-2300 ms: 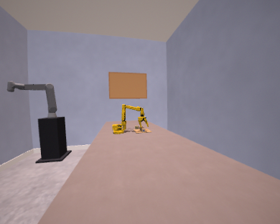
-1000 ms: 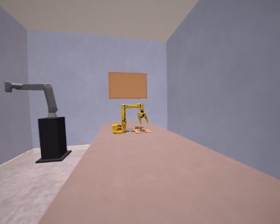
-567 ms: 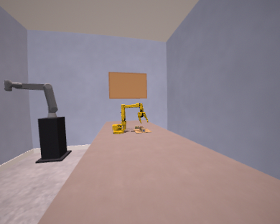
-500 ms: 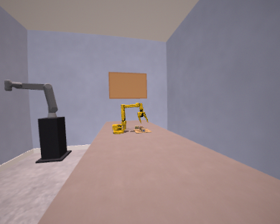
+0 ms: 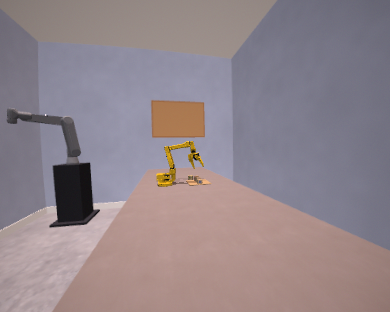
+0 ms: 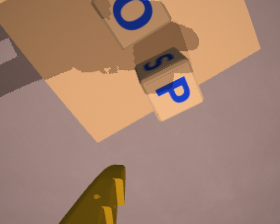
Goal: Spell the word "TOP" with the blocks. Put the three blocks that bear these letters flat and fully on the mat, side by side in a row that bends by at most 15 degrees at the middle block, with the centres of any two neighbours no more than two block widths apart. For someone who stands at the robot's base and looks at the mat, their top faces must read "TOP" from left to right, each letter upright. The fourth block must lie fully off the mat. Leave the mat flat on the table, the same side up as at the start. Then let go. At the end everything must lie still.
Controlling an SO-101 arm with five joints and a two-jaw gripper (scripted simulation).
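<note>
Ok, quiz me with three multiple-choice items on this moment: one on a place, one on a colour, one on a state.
1. Where is the pale cube block with the letter P on top?
A. Stacked on the O block
B. At the edge of the flat tan mat, beside the pale cube block lettered O
C. Between the jaws

2. What colour are the letters on the blocks?
A. Red
B. Green
C. Blue

3. What is the state of the yellow gripper?
A. Partly open, holding nothing
B. Shut on the P block
C. Shut on the mat

Answers: 1 B, the wrist view shows the P block across the mat's edge next to the O block. 2 C, O, P and a side S are all blue. 3 A, the jaw hangs over bare table, apart from both blocks.
</note>
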